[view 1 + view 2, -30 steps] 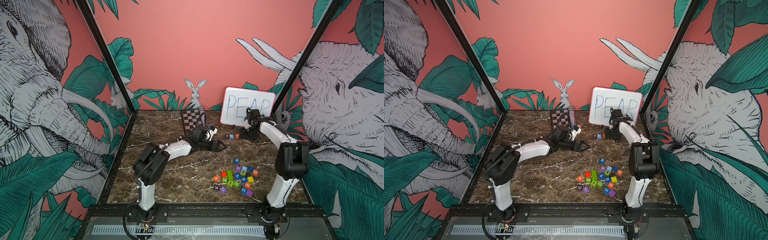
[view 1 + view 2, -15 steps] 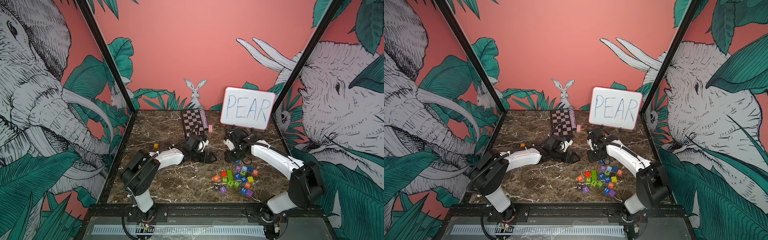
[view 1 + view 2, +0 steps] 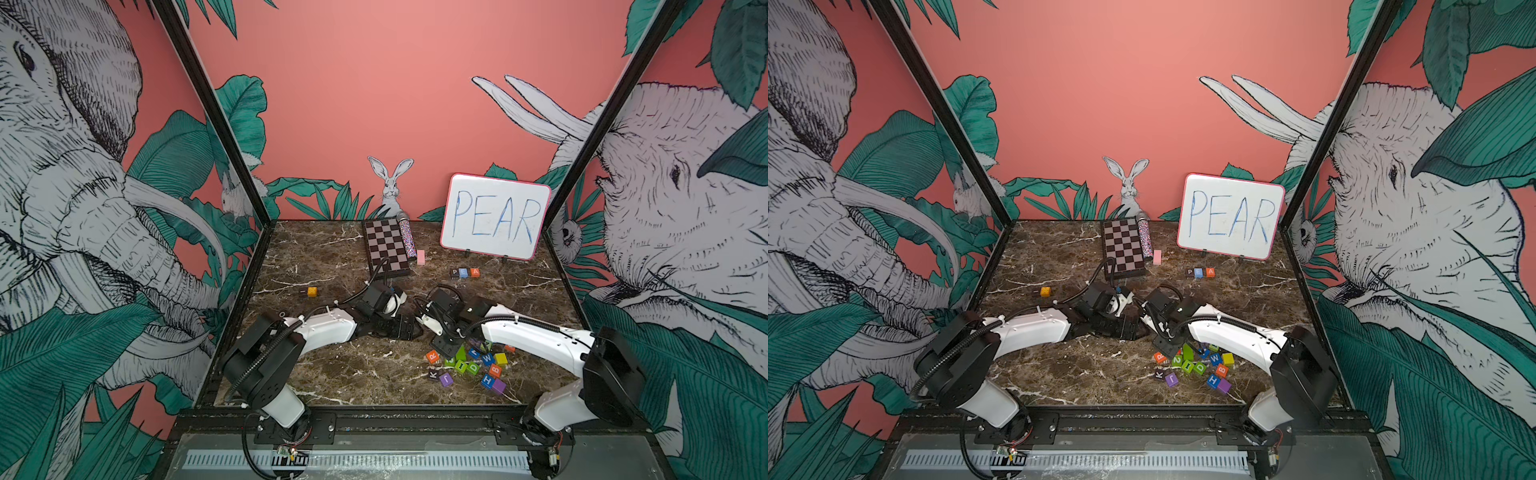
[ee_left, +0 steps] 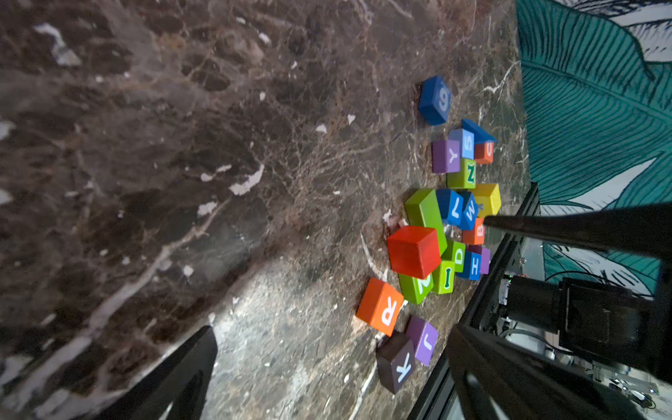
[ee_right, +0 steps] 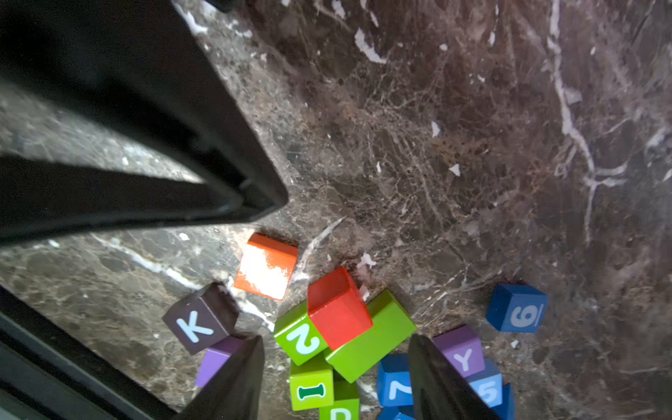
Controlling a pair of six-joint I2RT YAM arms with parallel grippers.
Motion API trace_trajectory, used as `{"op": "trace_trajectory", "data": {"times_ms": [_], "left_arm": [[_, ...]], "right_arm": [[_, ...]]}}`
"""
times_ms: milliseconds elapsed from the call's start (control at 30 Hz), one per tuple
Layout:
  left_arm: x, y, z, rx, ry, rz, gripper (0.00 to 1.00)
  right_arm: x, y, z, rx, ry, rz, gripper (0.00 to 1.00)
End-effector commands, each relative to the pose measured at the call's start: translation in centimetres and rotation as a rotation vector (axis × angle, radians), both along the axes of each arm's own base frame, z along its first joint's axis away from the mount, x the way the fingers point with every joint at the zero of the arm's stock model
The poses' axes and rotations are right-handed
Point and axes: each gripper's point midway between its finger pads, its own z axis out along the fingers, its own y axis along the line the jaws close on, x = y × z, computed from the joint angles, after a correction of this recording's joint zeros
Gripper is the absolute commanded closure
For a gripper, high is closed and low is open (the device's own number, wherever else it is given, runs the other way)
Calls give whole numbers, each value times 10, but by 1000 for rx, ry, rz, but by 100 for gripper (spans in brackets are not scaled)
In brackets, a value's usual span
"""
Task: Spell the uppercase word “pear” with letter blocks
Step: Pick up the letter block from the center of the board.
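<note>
we see black p block (image 3: 455, 272), light-blue e block (image 3: 464, 272), orange a block (image 3: 475, 272) in a row before the whiteboard (image 3: 494, 216), orange r block (image 4: 380, 306) at the edge of the loose pile (image 3: 473, 368), right gripper (image 5: 334, 340) spread and empty above that pile, left gripper (image 4: 331, 329) spread too, holding nothing

In both top views the pink-edged whiteboard with handwritten PEAR (image 3: 494, 216) stands upper right of centre. Just below it the black P cube (image 3: 455, 272), light-blue E cube (image 3: 464, 272) and orange A cube (image 3: 474, 272) sit in a tight row, P leftmost. Left of the whiteboard lies the flat chequered game board (image 3: 386, 247), the glittery cylindrical tube (image 3: 406, 235) along its right edge, the small pink slab (image 3: 421, 257) just right of the tube's lower end. A yellow cube (image 3: 312, 292) sits alone left of centre. Lower right of centre lies the heap of mixed coloured cubes (image 3: 473, 368), the orange R cube (image 3: 432, 356) at its left edge, a red cube (image 5: 338, 309) atop the green cuboid (image 5: 382, 342).
</note>
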Motion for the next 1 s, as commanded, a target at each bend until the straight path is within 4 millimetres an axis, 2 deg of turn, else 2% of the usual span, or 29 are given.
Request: {"op": "trace_trajectory", "data": {"times_ms": [0,100,167,333,800,967], "left_arm": [[12,-1,17,-43,-36,47,1],[12,3,14,-41,-27,63,1],[21,12,13,-54,-20,112,1],[27,19,14,-72,-8,150,1],[37,31,6,-48,22,214,1],[43,36,0,-28,36,245,1]], "right_arm": [[-16,12,-3,-47,-41,250,33],[-21,15,-8,-65,-61,335,33],[-24,20,-8,-45,-64,381,32],[-30,31,-11,-17,-72,470,32],[-28,18,-32,-121,-47,484,34],[-26,18,-32,-119,-56,481,34]]}}
